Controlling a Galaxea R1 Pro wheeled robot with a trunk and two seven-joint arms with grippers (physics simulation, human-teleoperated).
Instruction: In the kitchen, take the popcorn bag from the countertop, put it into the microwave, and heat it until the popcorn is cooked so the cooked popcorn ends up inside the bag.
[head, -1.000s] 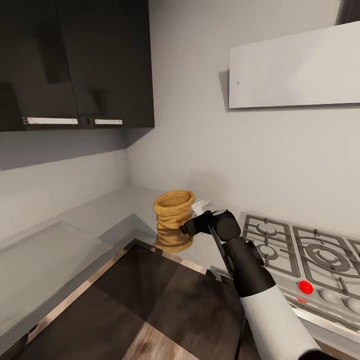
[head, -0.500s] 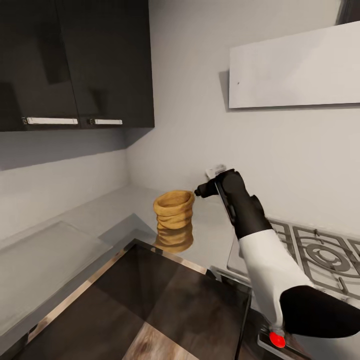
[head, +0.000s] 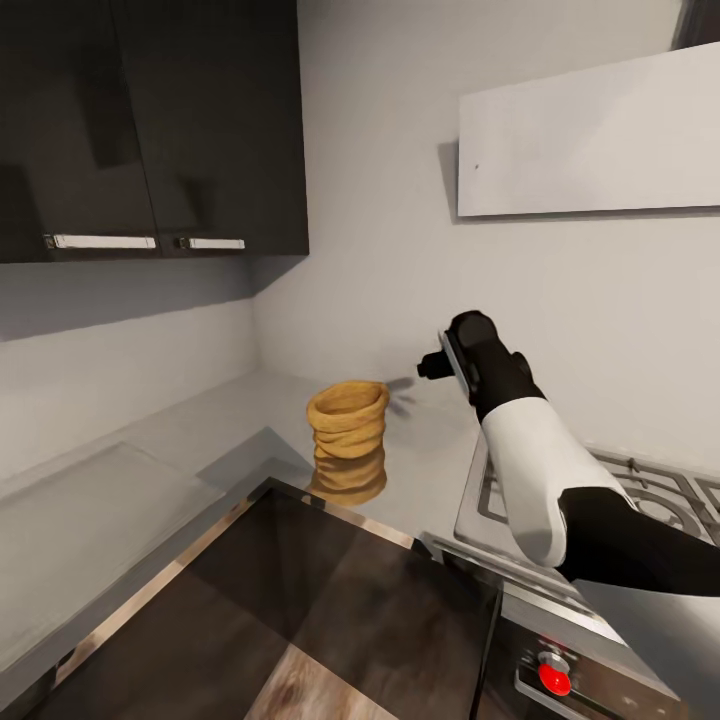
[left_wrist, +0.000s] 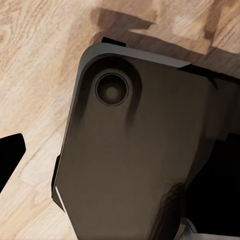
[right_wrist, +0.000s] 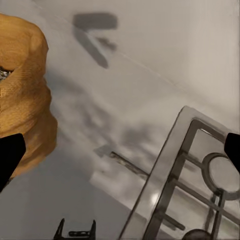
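Note:
The popcorn bag (head: 348, 440), a tan sack with a rolled rim, stands upright on the grey countertop (head: 200, 430) near the corner. My right gripper (head: 428, 366) hangs above the counter, up and to the right of the bag and apart from it. In the right wrist view its fingertips (right_wrist: 10, 157) sit at the two edges of the picture, open and empty, with the bag (right_wrist: 22, 95) off to one side. The left wrist view has one dark fingertip (left_wrist: 10, 155) of my left gripper over wooden floor and my dark base (left_wrist: 140, 150). The microwave is out of view.
A grated gas hob (head: 640, 490) with a red knob (head: 553, 675) lies right of the bag, under my right arm. Dark wall cabinets (head: 150, 120) hang at the upper left and a pale hood (head: 590, 130) at the upper right. The wall stands close behind the counter.
My right arm has risen from beside the bag and swung up and to the right, away from it. The bag has stayed where it was.

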